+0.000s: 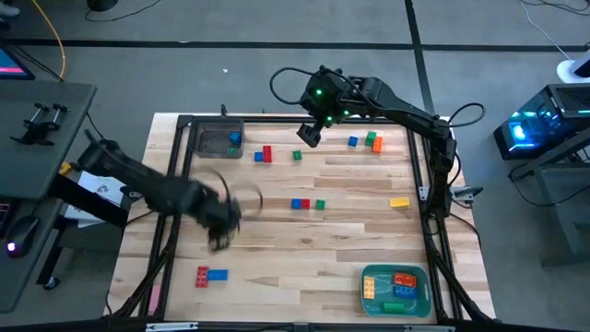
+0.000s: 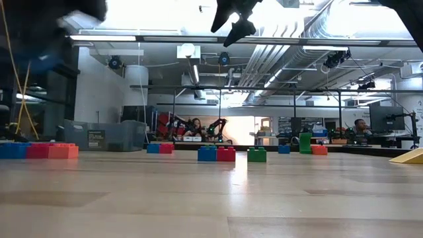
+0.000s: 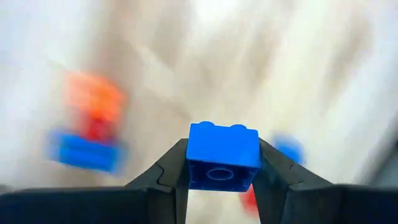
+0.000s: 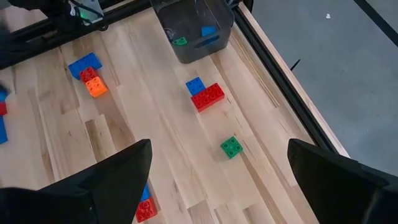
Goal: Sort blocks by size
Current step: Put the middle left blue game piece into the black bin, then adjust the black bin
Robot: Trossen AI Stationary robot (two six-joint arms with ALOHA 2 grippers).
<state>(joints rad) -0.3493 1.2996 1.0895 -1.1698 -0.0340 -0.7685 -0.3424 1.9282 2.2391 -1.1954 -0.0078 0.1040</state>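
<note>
one small blue block [image 3: 222, 155], rigid, light and slick, sits clenched between the left gripper [image 3: 221, 180] fingers across its flat sides; right gripper [image 4: 217, 180] fingers spread, empty.

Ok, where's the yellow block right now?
In the high view the yellow block lies alone on the table's right side, right of the green block.
</note>
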